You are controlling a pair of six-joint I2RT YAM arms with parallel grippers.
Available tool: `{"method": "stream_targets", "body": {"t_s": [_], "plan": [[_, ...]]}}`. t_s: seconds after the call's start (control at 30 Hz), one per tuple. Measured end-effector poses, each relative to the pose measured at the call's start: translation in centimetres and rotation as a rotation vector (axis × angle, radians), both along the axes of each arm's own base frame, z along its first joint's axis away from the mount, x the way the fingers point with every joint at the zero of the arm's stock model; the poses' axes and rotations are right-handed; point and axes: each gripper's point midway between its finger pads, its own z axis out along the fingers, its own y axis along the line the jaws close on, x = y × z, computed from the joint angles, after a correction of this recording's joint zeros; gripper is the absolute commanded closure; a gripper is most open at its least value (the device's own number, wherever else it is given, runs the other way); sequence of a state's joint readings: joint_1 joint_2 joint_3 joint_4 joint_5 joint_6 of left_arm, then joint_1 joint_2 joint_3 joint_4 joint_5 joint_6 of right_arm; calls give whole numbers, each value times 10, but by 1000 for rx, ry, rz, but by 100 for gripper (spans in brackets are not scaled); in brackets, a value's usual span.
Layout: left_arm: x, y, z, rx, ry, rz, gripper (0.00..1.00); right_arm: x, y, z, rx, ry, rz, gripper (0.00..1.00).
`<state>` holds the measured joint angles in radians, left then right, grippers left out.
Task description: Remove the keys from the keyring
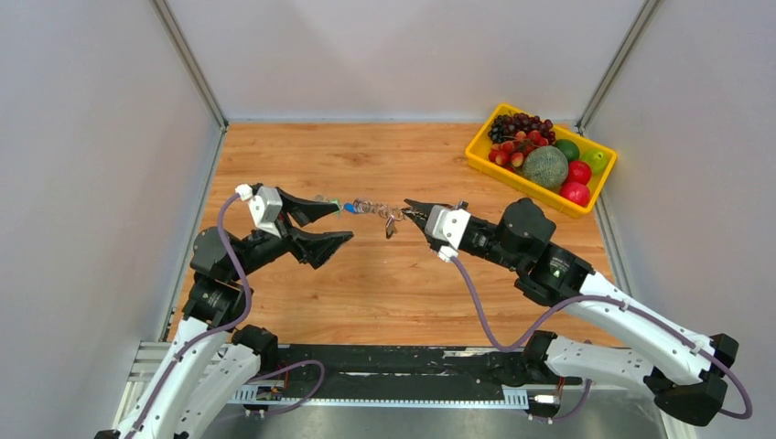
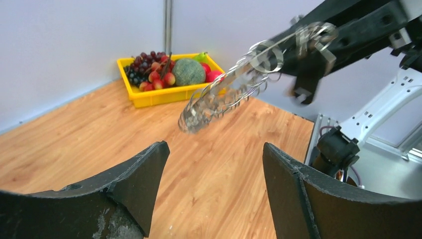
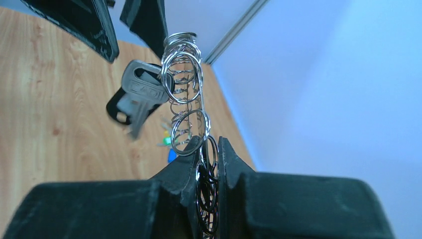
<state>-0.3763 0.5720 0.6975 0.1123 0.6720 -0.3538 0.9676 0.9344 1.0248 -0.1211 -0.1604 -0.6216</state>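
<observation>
The keyring, a chain of linked silver rings, is pinched by the right fingers; a black-headed key dangles; left fingers released.

Both arms are showing the same livery. The left arm and the right arm are wearing glossy white shells on their lower links, with chunky matt black housings bulging at the joints. A purple cable is looping along each arm and ending at a white block behind the claw. A small green light is glowing on one black housing of the right arm. The left claw and the right claw are carrying black, wedge-shaped fingers. Up close, their edges are showing pale scuffs and chipped wear.
</observation>
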Motion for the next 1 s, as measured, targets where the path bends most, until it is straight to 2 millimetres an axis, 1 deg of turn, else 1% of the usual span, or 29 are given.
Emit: {"method": "stream_targets", "body": {"t_s": [0.07,0.13,0.2,0.23,0.37,0.43,0.53,0.6,0.7,0.77,0.83,1.0], "plan": [[0,-1,-8,3,22,-7,21,-4,1,11,6,-93,33,100],[-1,-4,-18,4,51,-27,21,-8,4,18,0,-163,62,100],[-4,-6,-21,-7,60,-49,19,-11,10,22,-14,-231,96,100],[-6,-6,-21,-15,56,-59,17,-12,12,23,-22,-255,109,100],[-18,-5,-18,-66,-8,-89,14,-9,24,23,-65,-332,141,100],[-29,-3,-15,-91,-72,-99,14,-5,29,23,-84,-362,142,100],[-41,0,-2,-119,-155,-109,14,3,36,25,-110,-399,133,100],[-46,0,6,-135,-201,-118,13,8,40,27,-121,-421,125,100],[-50,-4,10,-145,-256,-137,13,16,45,30,-131,-457,104,100],[-50,-7,9,-142,-275,-141,13,21,46,33,-139,-484,83,100],[-43,-10,9,-141,-283,-122,14,28,48,36,-145,-511,57,100],[-11,-12,1,-131,-242,-14,16,43,54,37,-173,-552,7,100]]}}
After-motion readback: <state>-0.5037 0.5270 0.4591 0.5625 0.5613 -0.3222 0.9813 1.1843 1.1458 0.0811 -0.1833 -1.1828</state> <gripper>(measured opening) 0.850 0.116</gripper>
